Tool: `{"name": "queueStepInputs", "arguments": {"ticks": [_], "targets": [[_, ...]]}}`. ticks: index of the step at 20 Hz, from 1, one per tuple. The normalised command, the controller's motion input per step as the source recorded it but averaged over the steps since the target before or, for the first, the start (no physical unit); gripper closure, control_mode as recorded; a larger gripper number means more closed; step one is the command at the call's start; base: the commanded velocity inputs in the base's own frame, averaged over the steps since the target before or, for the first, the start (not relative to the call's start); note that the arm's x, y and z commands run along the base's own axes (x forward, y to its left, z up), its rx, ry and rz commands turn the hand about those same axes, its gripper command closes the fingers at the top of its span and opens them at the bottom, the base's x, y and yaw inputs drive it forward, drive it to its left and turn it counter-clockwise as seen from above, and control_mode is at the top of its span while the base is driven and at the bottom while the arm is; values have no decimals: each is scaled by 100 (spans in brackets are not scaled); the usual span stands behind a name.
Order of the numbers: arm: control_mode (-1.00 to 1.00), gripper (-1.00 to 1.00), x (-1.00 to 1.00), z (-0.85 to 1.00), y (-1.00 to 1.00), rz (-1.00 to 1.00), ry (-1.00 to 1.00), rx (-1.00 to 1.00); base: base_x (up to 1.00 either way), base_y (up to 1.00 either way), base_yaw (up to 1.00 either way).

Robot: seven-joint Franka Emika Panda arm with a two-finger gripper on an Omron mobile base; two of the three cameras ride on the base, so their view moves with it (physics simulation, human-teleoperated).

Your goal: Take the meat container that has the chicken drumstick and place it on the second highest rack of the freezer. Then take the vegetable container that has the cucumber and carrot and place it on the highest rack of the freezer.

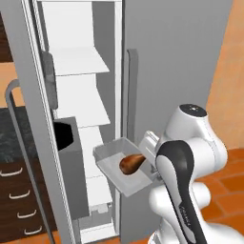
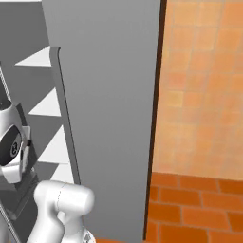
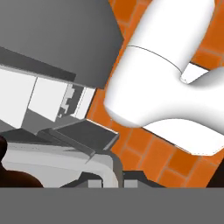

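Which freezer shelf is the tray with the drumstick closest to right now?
The meat container is level with the third shelf down of the freezer, below both upper shelves.

- The meat container (image 3: 61,155) lies across the lower left, its pale grey rim running sideways and its rounded corner turning down near the bottom centre.
- The chicken drumstick (image 3: 15,178) shows as a dark brown mass at the bottom left corner, inside that rim.
- Above the container, the freezer (image 3: 48,98) presents its white interior panels under a broad grey slab.
- Orange tiled floor (image 3: 144,148) spreads to the right of the freezer and beneath it.
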Motion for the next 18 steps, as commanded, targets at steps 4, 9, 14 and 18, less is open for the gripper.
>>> {"name": "queueStepInputs", "arguments": {"ticks": [4,9,14,18], "targets": [[100,100,0,0,0,0,0,0,36,1,18],[100,100,0,0,0,0,0,0,57,0,9],[100,100,0,0,0,0,0,0,70,1,5],[100,100,0,0,0,0,0,0,5,1,2]]}}
